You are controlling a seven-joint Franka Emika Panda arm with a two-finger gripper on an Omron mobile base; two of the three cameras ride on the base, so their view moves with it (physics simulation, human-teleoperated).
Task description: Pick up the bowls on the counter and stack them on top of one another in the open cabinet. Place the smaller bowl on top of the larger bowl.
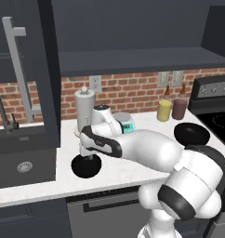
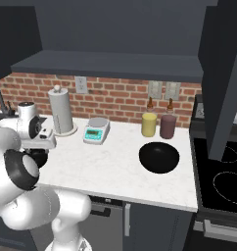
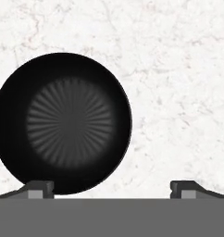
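The smaller black bowl [image 3: 63, 122] sits on the white counter [image 1: 128, 169] right under my hand; it also shows as a smaller bowl [image 1: 86, 166] near the front edge and, half hidden by the arm, as a dark bowl [image 2: 39, 158]. My gripper [image 3: 112, 190] hangs just above it, open and holding nothing, one fingertip [image 3: 40, 189] over the bowl's rim and the other over bare stone. The larger black bowl [image 1: 192, 134] [image 2: 159, 157] rests further right near the stove. The open cabinet's shelf [image 1: 133, 60] runs overhead.
The cabinet door [image 1: 47, 69] with its grey bar handle [image 1: 19, 69] hangs open left of my hand. A paper-towel holder [image 1: 84, 109], a scale [image 1: 126, 123] and two bottles [image 1: 164, 110] stand by the brick wall. The sink [image 1: 21, 162] lies left, the stove [image 2: 223, 176] right.
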